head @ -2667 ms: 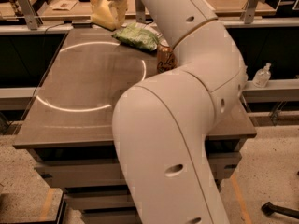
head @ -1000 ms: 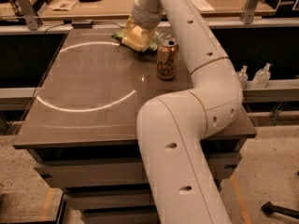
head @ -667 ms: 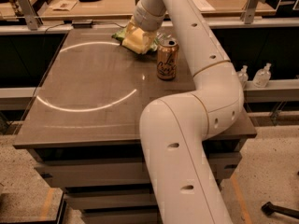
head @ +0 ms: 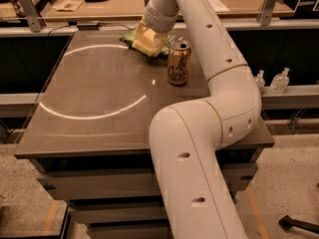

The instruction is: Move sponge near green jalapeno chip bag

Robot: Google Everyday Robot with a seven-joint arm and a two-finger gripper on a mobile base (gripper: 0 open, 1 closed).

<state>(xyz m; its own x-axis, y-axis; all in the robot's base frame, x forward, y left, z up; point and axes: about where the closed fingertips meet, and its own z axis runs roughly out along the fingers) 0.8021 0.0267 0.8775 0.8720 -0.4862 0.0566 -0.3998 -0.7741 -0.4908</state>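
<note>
Far side | gripper (head: 149,33) lowered, sponge (head: 143,46) now down against green jalapeno chip bag (head: 127,37), left of can (head: 178,62) | grip: cannot tell | placement looks nearly done.

The sponge (head: 149,45) is a pale yellow foam block at the far side of the table (head: 99,88). It is tilted and rests against the bag (head: 127,37), partly covering it. The bag is light green and crinkled, and parts of it show on both sides of the sponge. The gripper (head: 145,33) is directly on top of the sponge.
</note>
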